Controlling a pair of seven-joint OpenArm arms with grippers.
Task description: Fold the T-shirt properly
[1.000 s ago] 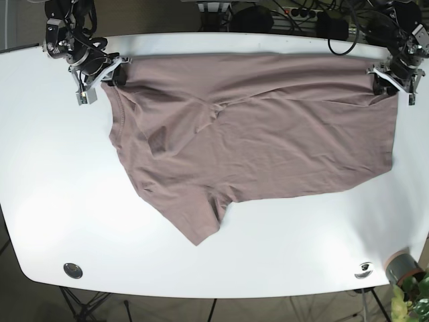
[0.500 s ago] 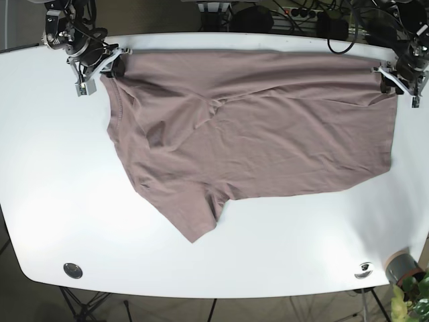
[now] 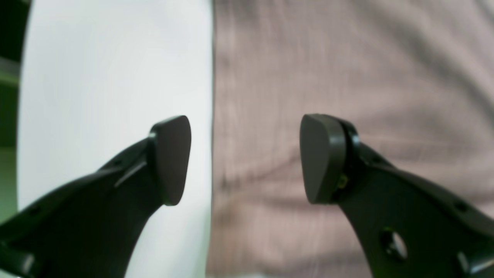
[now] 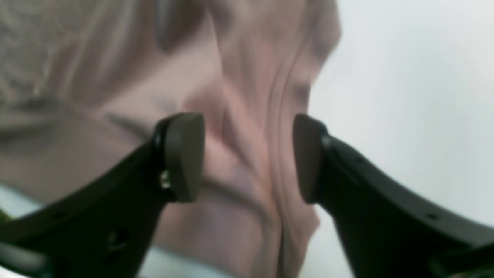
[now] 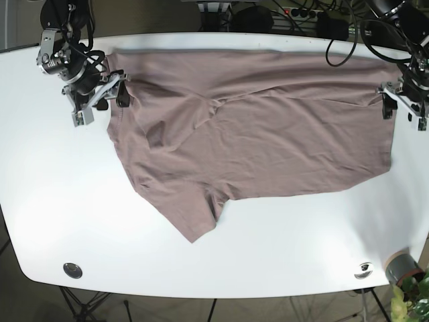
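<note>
A mauve T-shirt (image 5: 255, 134) lies spread flat on the white table (image 5: 60, 201), with one sleeve (image 5: 194, 215) pointing to the front. My right gripper (image 5: 100, 99) is open at the shirt's far left corner. In the right wrist view it (image 4: 247, 158) stands over a wrinkled hem (image 4: 247, 96). My left gripper (image 5: 401, 104) is open at the shirt's right edge. In the left wrist view it (image 3: 247, 158) straddles the straight edge of the shirt (image 3: 347, 77), with one finger (image 3: 171, 160) over bare table.
Cables and power strips (image 5: 301, 13) run behind the table's far edge. Two round metal caps (image 5: 72, 270) (image 5: 364, 270) sit near the front edge. A small pot with a plant (image 5: 404, 268) stands off the front right corner.
Both grippers have let go of the shirt's far corners and drawn back toward the front. The shirt's far edge now lies flat on the table.
</note>
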